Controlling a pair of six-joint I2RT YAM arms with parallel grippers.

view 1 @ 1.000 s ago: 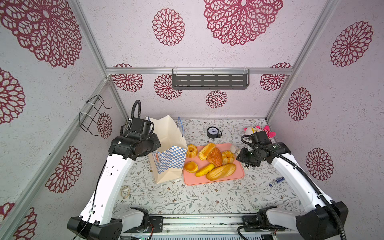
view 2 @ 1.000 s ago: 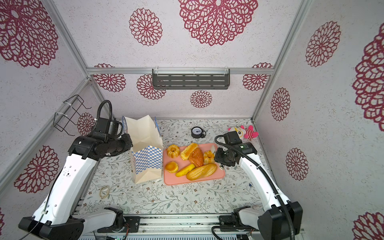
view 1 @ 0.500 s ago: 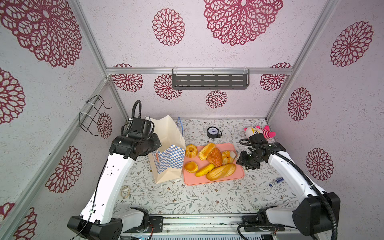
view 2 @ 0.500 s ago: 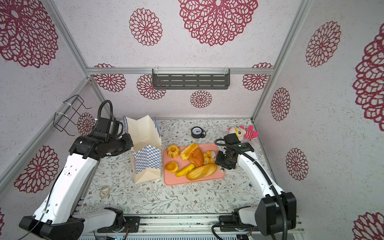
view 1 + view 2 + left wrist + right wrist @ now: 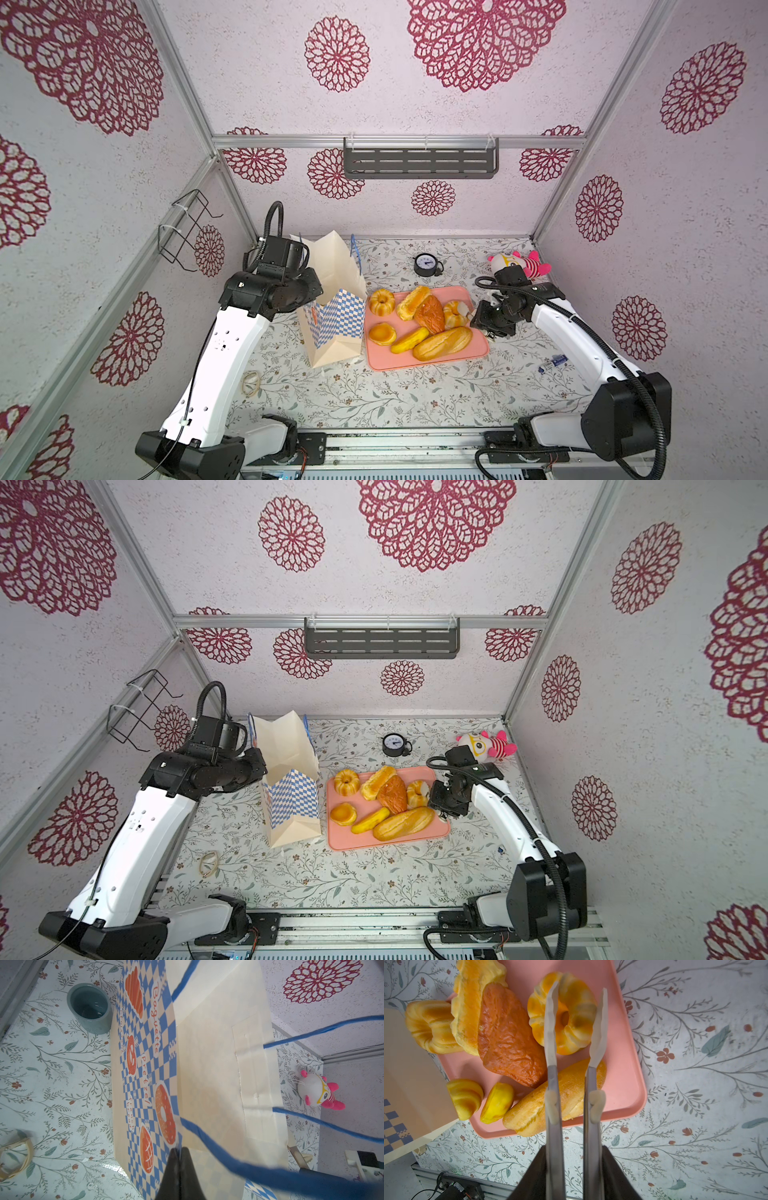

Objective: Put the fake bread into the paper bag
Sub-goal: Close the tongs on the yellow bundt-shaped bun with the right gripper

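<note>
At left, the left tool (image 5: 179, 1153) — closed on the paper bag (image 5: 332, 316) rim — steadies it; the right tool (image 5: 576, 1001), parted, hovers above a fluted ring cake (image 5: 572, 1028).

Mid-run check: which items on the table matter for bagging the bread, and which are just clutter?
Job items:
fake bread
paper bag
pink tray

Lying about:
plush toy
small clock
teal cup
rubber band
small blue item

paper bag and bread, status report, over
Left claw shut on rim of cream checkered paper bag. Right claw hovers above fluted golden ring cake on pink tray, no grip yet. Nothing in the way.
</note>
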